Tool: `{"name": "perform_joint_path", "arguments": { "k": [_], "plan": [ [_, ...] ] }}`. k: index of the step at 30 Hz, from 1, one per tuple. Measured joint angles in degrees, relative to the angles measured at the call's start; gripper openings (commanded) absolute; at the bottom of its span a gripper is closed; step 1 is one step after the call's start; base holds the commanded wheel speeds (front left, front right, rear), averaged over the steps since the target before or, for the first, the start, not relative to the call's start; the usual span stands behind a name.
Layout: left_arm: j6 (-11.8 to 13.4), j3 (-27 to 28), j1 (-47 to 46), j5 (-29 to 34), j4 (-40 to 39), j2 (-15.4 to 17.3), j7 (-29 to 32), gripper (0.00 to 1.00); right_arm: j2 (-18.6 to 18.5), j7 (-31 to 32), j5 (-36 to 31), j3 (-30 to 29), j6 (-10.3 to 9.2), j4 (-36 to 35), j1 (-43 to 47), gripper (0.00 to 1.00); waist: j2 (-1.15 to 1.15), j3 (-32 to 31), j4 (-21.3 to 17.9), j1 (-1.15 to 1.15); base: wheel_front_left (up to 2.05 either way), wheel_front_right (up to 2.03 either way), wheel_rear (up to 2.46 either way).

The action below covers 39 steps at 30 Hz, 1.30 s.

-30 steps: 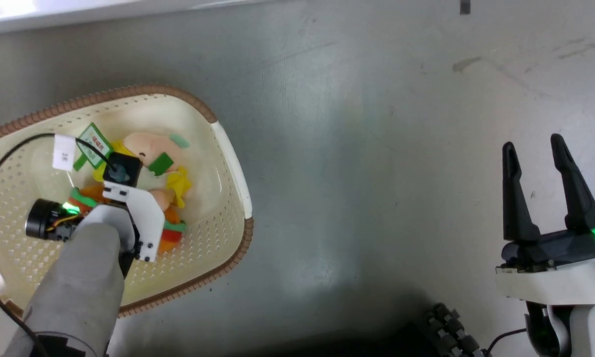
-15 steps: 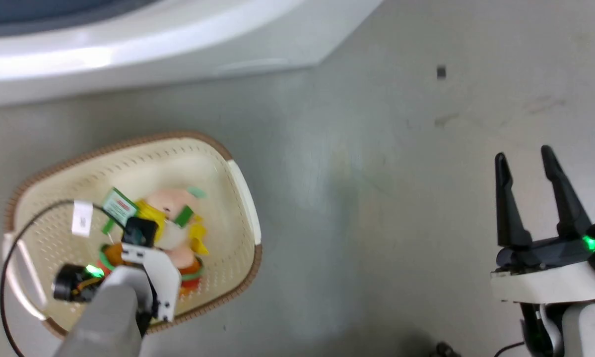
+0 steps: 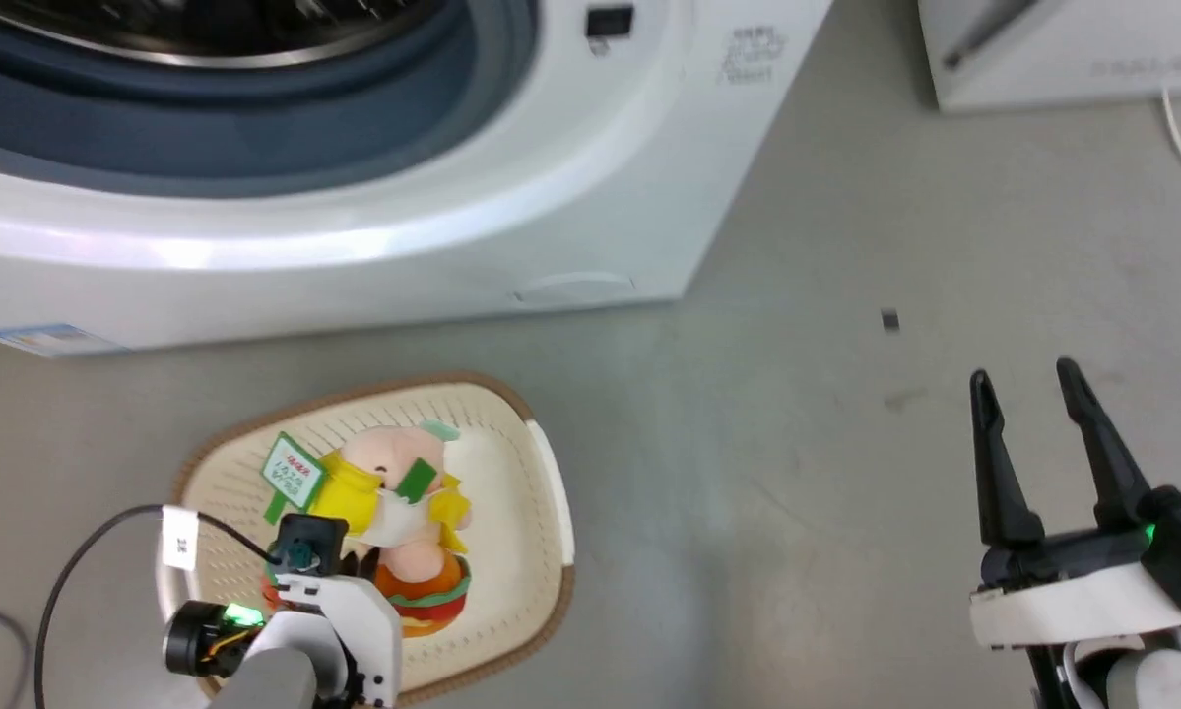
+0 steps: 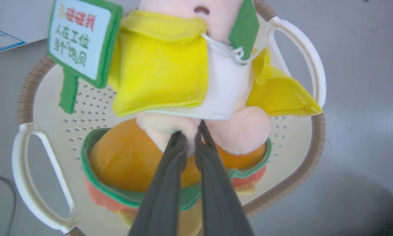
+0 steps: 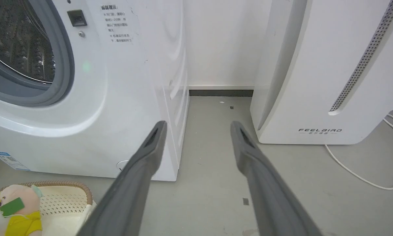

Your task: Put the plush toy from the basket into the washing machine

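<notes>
Two fingers of the left gripper [image 4: 188, 136] are pinched almost together on a fold of pink fabric low on the plush toy [image 4: 163, 65], just above its burger base [image 4: 124, 164]. The toy sits directly ahead of the fingertips, with the basket [image 4: 314, 75] beyond it. The toy appears to be carried by the grip rather than resting on the basket floor, though contact cannot be ruled out. The washing machine [image 3: 452, 226] stands past the basket, its porthole [image 3: 206, 108] open. The step in hand is lift and transfer. Raise the toy until its base clears the rim, then advance toward the porthole. The pinch is narrow and most of the toy lies ahead of it, so move smoothly, as a swing could pull the fabric free. Mind that the toy's sign does not catch on the gasket. The right gripper [image 3: 1021, 374] hovers well to the side, fingers apart, holding nothing.
</notes>
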Motion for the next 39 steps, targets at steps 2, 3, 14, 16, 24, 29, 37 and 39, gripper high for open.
{"name": "perform_joint_path", "arguments": {
  "k": [2, 3, 14, 16, 24, 29, 37, 39],
  "plan": [
    [0.0, 0.3, 1.4, -0.1, -2.9, -0.1, -0.2, 0.0, 0.0, 0.0, 0.0, -0.1, 0.0, 0.2, 0.7, 1.0, 0.0, -1.9, 0.7, 0.0, 0.0, 0.0, 0.0],
    [0.0, 0.6, 2.2, -0.4, -5.0, -0.1, -0.2, 0.0, 0.0, 0.0, 0.0, -0.1, 0.0, 0.3, 1.0, 1.0, 0.0, -2.7, 1.0, 0.0, 0.0, 0.0, 0.0],
    [1.2, 4.4, 13.3, 0.5, -28.9, -0.9, -0.3, 0.0, 0.0, 0.0, 0.0, -0.3, 0.0, 1.4, 4.1, 1.0, 0.0, -10.1, 3.5, 0.0, 0.0, 0.0, 0.0],
    [1.3, 5.2, 14.7, 0.6, -32.6, -1.5, -0.3, 0.0, 0.0, 0.0, 0.0, -0.3, 0.0, 1.6, 4.4, 1.0, 0.0, -11.0, 3.7, 0.0, 0.0, 0.0, 0.0],
    [1.9, 8.5, 17.5, 2.1, -46.5, -2.5, -0.3, 0.0, 0.0, 0.0, 0.0, -0.2, 0.0, 1.8, 6.0, 1.0, 0.0, -13.5, 4.1, -0.01, 0.0, 0.0, 0.0],
    [1.8, 10.5, 16.1, 2.1, -51.4, -1.4, -0.3, 0.0, 0.0, 0.0, 0.0, 0.2, 0.0, 1.0, 5.9, 1.0, 0.0, -11.9, 3.5, -0.01, 0.0, 0.0, 0.0],
    [0.8, 13.3, 1.0, 1.9, -53.9, 5.2, 6.5, 0.0, 0.0, 0.0, 1.2, 0.5, 0.0, -0.3, 3.6, 1.0, 0.0, -5.7, 1.2, 0.0, 0.0, 0.0, 0.0],
    [0.5, 13.4, -3.6, 1.8, -53.9, 7.2, 9.7, 0.0, 0.0, 0.0, 1.9, 0.5, 0.0, -0.4, 2.8, 1.0, 0.0, -3.6, 0.4, 0.0, 0.0, 0.0, 0.0]
  ]
}}
